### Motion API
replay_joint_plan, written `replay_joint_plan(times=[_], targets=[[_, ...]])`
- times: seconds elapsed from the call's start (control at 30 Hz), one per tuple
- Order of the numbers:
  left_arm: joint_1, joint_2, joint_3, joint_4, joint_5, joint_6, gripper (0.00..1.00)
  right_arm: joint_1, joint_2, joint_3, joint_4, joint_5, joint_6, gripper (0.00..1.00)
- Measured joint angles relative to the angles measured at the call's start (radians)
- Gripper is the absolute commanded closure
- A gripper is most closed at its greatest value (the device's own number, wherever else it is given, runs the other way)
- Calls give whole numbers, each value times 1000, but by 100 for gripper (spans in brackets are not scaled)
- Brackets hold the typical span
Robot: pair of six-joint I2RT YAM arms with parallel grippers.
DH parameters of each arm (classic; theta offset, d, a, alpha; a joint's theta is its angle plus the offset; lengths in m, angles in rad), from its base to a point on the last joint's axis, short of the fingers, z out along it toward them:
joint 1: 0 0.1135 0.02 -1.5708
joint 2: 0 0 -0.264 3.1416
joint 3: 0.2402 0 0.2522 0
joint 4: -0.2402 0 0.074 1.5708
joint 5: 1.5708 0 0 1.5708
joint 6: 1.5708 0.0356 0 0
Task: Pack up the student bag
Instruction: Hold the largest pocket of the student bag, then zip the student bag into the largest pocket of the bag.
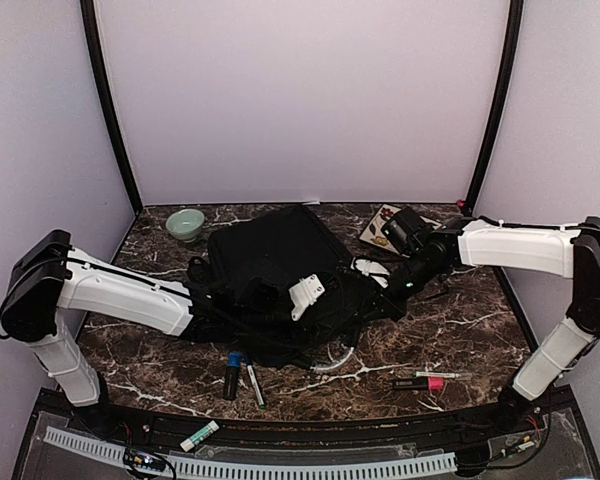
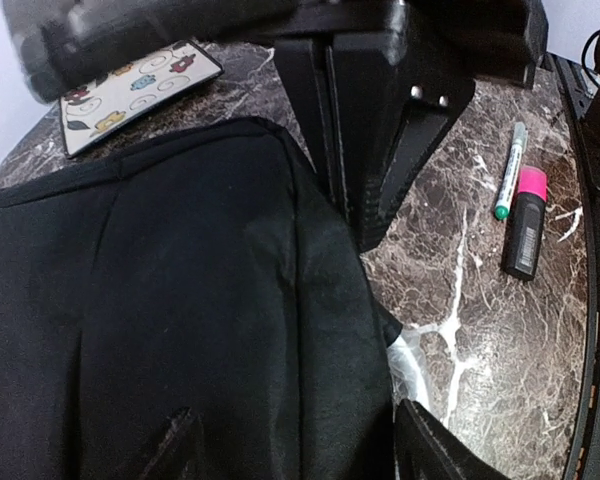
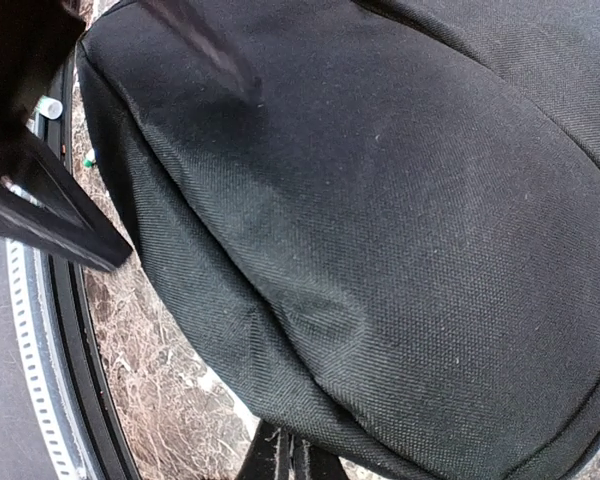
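The student bag, a large black fabric backpack, lies flat in the middle of the table and fills the left wrist view and the right wrist view. My left gripper is at the bag's near side, its fingers spread wide with bag fabric between them. My right gripper is at the bag's right edge. Its fingers are pressed together under the bag's rim, pinching the fabric. It also shows in the left wrist view, tips on the bag's edge.
A green bowl stands at back left and a picture card at back right. A pink highlighter and a green pen lie at front right. A blue-capped marker and a pen lie in front of the bag. Clear plastic pokes out under it.
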Motion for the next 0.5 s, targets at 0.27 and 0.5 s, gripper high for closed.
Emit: replay_joint_plan(times=[0.27, 0.5], targets=[[1, 82, 39, 0, -18, -21, 86, 1, 6, -1, 4, 2, 22, 100], [1, 83, 37, 3, -47, 3, 100, -32, 24, -4, 3, 2, 0, 100]])
